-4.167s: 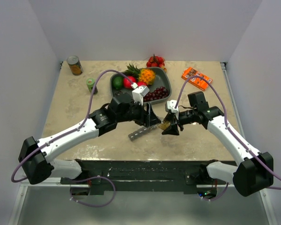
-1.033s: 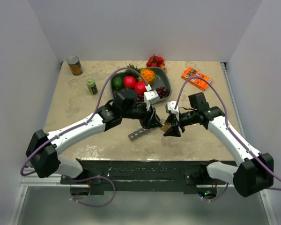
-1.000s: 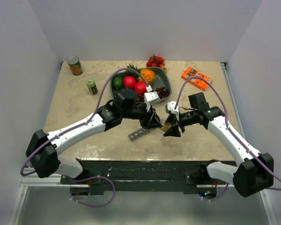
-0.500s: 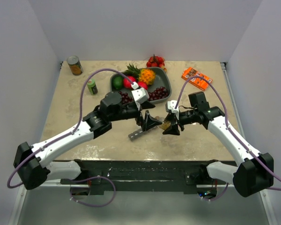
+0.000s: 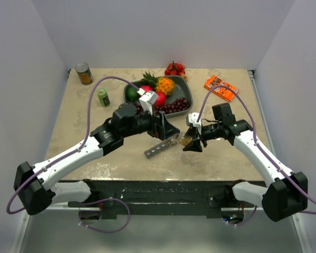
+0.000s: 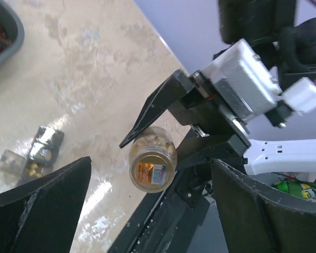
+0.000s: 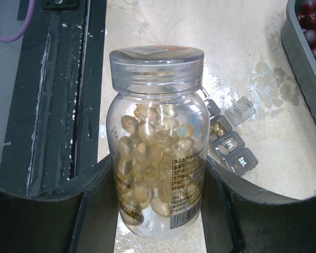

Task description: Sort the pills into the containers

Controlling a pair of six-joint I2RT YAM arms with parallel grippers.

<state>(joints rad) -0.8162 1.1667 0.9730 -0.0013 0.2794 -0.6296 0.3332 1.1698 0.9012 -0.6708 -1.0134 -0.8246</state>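
Barely started, I'd say. The right pincer [image 5: 192, 142] is clamped round the bottle [image 7: 157, 158], held off the worktop [image 5: 79, 126], cap on and packed with yellowish pills [image 7: 147, 134]. The left pincer [image 5: 168, 130] is spread wide right in front of the cap, not touching it, probably lining up to unscrew. The strip [image 5: 159, 149] lies flat just beside both, a couple of lids flipped up and what looks like a few pills in one cell. The rest need filling.

The worktop's glossy beige, stone-look, with a fruit tray [image 5: 189, 105], can [image 5: 84, 74] and orange pack [image 5: 221, 88] further back. Plain pale walls on three sides.
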